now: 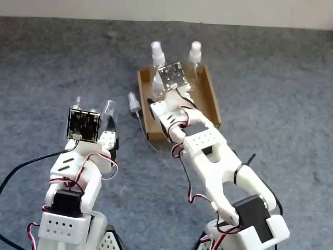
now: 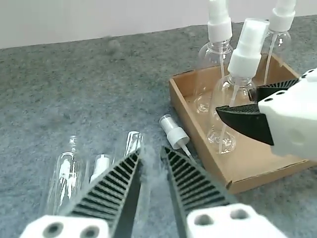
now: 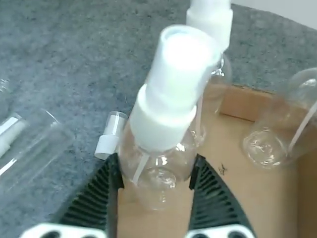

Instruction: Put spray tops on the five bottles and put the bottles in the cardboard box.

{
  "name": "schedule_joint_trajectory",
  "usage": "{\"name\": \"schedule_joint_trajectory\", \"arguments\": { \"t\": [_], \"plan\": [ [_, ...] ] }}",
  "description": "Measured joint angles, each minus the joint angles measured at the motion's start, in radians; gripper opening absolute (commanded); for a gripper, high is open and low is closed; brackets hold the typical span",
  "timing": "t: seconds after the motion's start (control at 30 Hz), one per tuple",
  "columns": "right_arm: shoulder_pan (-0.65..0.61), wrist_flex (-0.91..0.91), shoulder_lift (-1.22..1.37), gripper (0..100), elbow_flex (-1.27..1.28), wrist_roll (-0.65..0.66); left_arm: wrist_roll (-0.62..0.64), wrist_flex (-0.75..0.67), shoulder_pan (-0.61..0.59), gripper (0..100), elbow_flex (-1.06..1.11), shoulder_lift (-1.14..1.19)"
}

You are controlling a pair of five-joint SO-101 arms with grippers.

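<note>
My right gripper [image 3: 154, 173] is shut on a clear bottle [image 3: 163, 124] with a white spray top, standing upright in the cardboard box [image 1: 210, 101]. Two more topped bottles [image 1: 157, 52] [image 1: 195, 52] stand at the box's far end. A loose spray top [image 1: 134, 101] lies on the carpet just left of the box. Farther left, two uncapped bottles [image 2: 67, 171] [image 2: 131, 141] lie flat with another spray top [image 2: 101, 166] between them. My left gripper [image 2: 152, 158] hovers over them, jaws slightly apart and holding nothing, one finger [image 2: 124, 183] over the nearer bottle.
Grey carpet covers the table. The right arm [image 1: 218, 156] stretches diagonally from the front right into the box. A pale wall edge runs along the back. Bare carpet lies at the far left and right of the box.
</note>
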Motion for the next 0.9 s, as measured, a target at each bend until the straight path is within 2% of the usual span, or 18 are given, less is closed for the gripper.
{"name": "schedule_joint_trajectory", "arguments": {
  "t": [0.27, 0.8, 0.9],
  "plan": [
    [0.0, 0.0, 0.0, 11.3, 0.0, 0.0, 0.0, 0.0, 0.0, 0, 0.0, 0.0],
    [-0.009, 0.0, 0.0, 11.8, 0.0, 0.0, 0.0, 0.0, 0.0, 0, 0.0, 0.0],
    [-0.009, 0.0, 0.0, 16.1, 0.0, 0.0, 0.0, 0.0, 0.0, 0, 0.0, 0.0]
  ]
}}
